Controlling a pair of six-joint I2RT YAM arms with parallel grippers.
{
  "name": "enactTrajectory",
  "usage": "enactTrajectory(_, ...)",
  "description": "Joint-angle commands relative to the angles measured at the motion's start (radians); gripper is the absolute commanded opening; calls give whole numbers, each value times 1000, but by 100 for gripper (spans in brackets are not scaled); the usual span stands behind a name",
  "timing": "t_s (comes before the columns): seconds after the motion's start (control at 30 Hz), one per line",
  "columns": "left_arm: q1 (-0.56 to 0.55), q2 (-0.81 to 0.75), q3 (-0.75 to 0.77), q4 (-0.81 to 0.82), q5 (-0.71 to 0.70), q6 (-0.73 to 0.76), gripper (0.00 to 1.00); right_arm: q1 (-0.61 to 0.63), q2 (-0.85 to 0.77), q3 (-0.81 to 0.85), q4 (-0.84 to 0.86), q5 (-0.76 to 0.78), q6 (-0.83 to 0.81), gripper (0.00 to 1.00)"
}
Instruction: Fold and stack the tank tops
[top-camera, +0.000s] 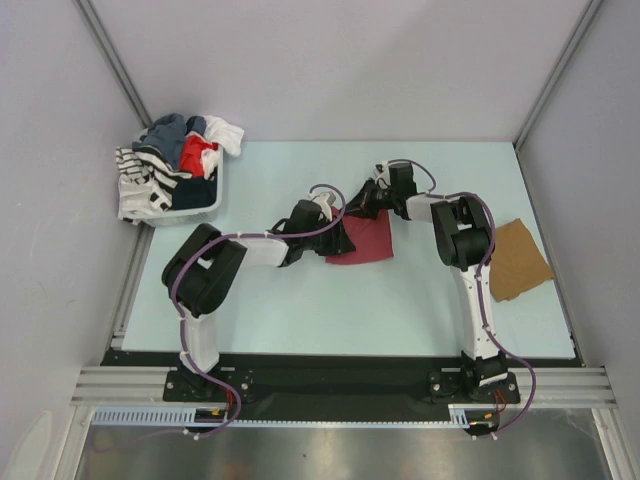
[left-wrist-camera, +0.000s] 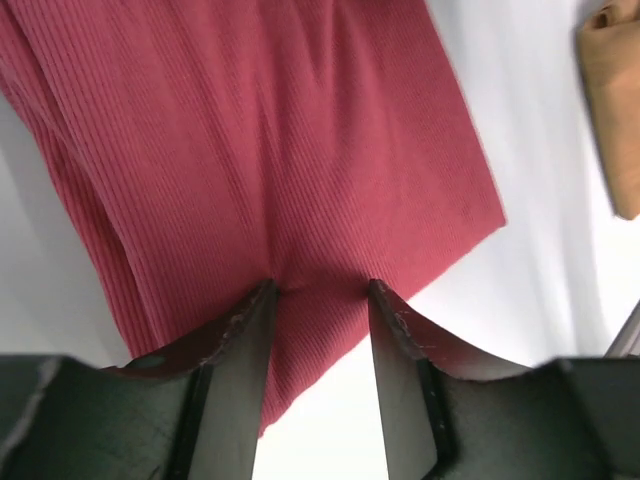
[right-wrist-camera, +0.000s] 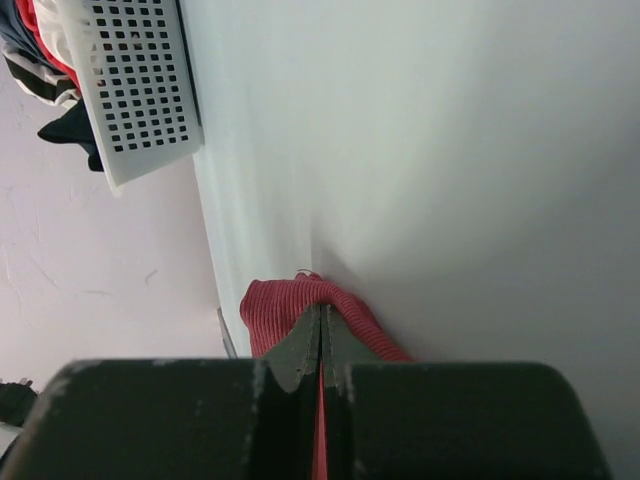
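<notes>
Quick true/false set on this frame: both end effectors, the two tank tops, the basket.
1. The right end effector is shut on the maroon tank top. True.
2. The tan tank top lies in the basket. False: it lies on the table, to the right of the right arm.
3. The left end effector has its fingers apart, with maroon cloth between them. True.
4. The basket is empty. False: it is heaped with mixed clothes.
5. The tan tank top is stacked on the maroon tank top. False: they lie apart.
</notes>
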Motion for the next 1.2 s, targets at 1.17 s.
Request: enactTrajectory(1.17,7,-613,-181,-102,-288,21,65,43,-458,-549,4,-118,-204,0)
